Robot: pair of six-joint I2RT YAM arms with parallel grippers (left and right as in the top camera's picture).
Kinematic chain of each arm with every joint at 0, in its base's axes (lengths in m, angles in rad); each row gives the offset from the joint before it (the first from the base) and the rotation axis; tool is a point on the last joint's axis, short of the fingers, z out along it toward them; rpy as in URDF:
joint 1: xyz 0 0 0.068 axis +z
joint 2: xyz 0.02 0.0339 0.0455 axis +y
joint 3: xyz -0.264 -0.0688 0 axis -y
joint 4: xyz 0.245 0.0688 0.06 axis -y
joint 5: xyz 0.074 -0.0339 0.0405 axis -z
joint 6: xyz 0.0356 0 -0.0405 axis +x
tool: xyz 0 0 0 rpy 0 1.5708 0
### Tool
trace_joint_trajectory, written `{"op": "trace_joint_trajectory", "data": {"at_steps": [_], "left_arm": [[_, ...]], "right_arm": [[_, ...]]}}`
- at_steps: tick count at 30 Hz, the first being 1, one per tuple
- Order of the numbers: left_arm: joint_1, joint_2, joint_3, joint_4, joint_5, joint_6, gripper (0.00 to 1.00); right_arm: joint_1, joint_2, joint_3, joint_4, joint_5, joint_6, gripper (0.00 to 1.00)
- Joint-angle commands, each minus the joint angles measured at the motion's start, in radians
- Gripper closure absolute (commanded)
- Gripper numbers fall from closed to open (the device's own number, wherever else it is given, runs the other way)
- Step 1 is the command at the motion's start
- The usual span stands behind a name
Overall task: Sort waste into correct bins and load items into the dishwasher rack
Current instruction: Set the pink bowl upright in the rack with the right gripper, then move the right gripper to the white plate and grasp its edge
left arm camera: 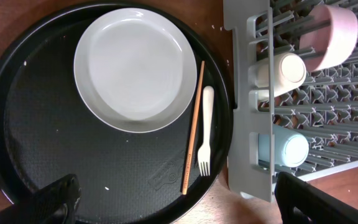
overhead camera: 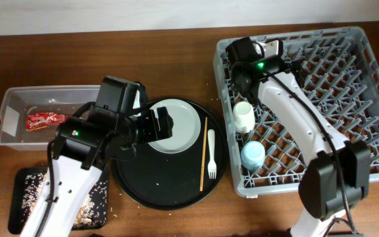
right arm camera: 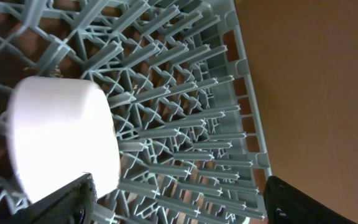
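Ahead of the left jaws, wide apart and empty, the plate (left arm camera: 135,68) lies on the round black tray (left arm camera: 42,137), chopsticks (left arm camera: 192,124) and fork (left arm camera: 207,118) beside it. Only the right wrist view shows the right jaws equally spread, the white cup (right arm camera: 61,137) at one side, in the rack (right arm camera: 185,124).
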Motion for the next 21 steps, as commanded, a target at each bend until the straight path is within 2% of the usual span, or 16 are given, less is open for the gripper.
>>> {"op": "trace_joint_trajectory", "data": {"at_steps": [1, 9, 12, 21], "left_arm": [[0.003, -0.017, 0.019, 0.002, -0.008, 0.013, 0.01], [0.003, -0.017, 0.019, 0.002, -0.008, 0.013, 0.01], [0.003, -0.017, 0.019, 0.002, -0.008, 0.013, 0.01], [0.003, -0.017, 0.019, 0.002, -0.008, 0.013, 0.01]], "right_arm": [[0.005, -0.039, 0.018, -0.026, -0.074, 0.009, 0.15], [0.005, -0.041, 0.018, -0.125, -0.578, 0.007, 0.07], [0.014, -0.049, 0.024, -0.147, -0.813, -0.105, 0.04], [0.023, -0.121, 0.039, -0.161, -1.250, -0.105, 0.03]]}}
